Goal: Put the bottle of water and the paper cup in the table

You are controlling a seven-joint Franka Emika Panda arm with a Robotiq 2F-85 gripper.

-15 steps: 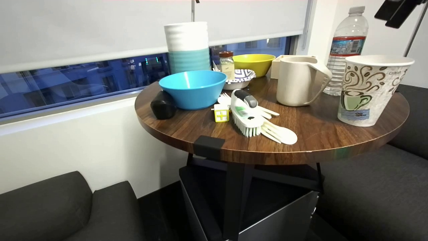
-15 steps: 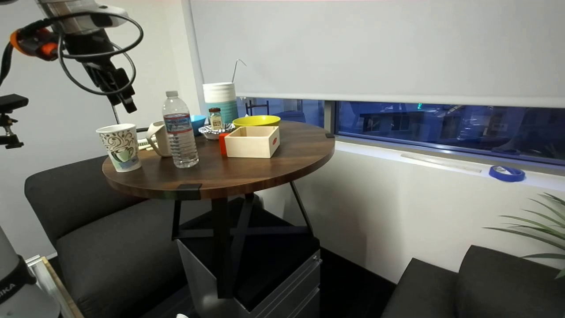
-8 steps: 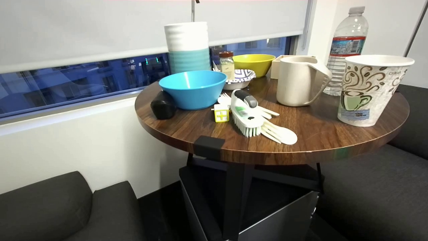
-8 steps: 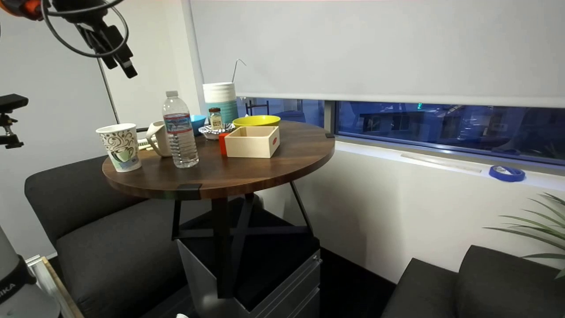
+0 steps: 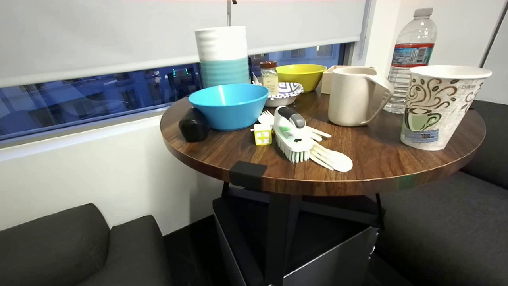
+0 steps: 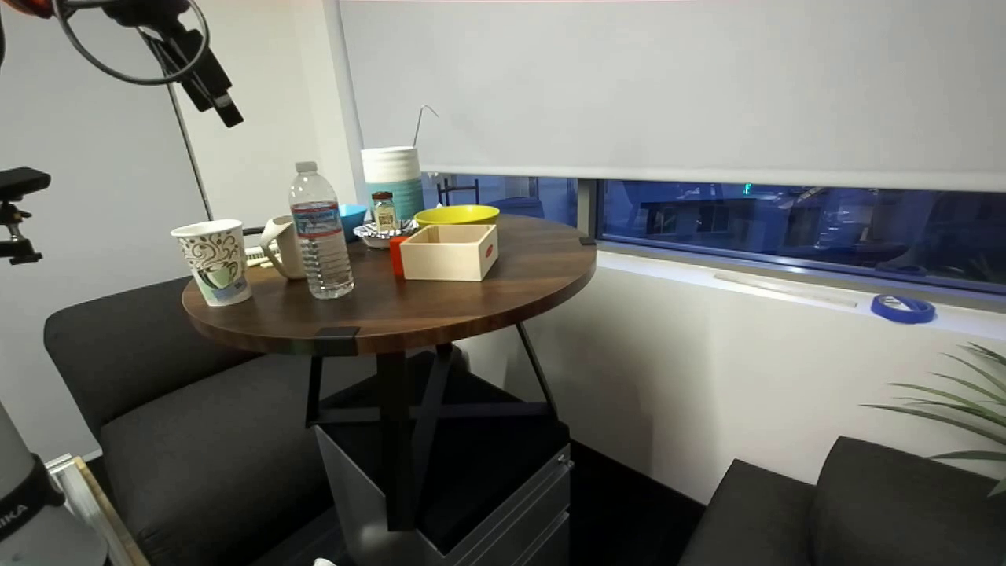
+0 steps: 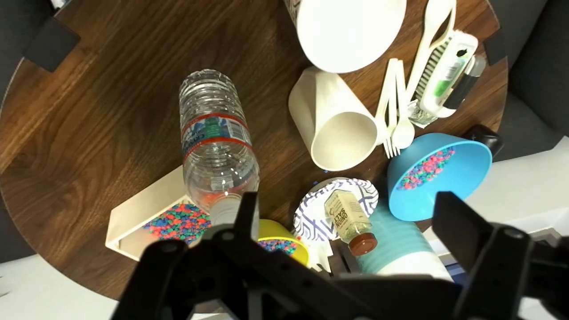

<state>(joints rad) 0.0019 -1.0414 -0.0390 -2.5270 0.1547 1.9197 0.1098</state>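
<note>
bottle of water (image 6: 321, 236): one, clear, ribbed, red-and-blue label; upright on the surface (image 6: 542, 259), and at nine o'clock from the jug (image 7: 335, 122) in the wrist view.
paper cup (image 5: 440, 107): one, white, coffee-swirl print; upright on the surface near its edge; in an exterior view we log it at five o'clock from the bottle.
surface: round, dark brown wood grain, on a dark base (image 6: 397, 456).
gripper (image 7: 348, 213): one, above the surface; in an exterior view we see it at ten o'clock from the bottle and twelve o'clock from the cup, apart from both.
jaws: apart, a wide gap between them; in the wrist view, one overlaps the top of the bottle.
jug: cream, with handle, upright; we use it as clock centre for the wrist-view entries below.
cutlery (image 7: 403, 131): pale, several pieces, two o'clock.
scrub brush (image 7: 449, 73): white, just beside the cutlery, two o'clock.
blue bowl (image 7: 462, 173): four o'clock, red and blue bits (image 7: 426, 169) inside.
canister (image 7: 391, 240): teal and white, ribbed, five o'clock.
patterned bowl (image 7: 311, 213): white and blue, six o'clock, the onion salt jar (image 7: 346, 211) standing in it.
yellow bowl (image 7: 271, 229): seven o'clock, mixed bits (image 7: 280, 245) inside.
wooden box (image 7: 146, 202): eight o'clock, red, green and blue bits (image 7: 182, 222) inside.
blue tape (image 6: 904, 316): one roll, on the windowsill (image 6: 668, 271); in an exterior view we place it at three o'clock from the surface.
</note>
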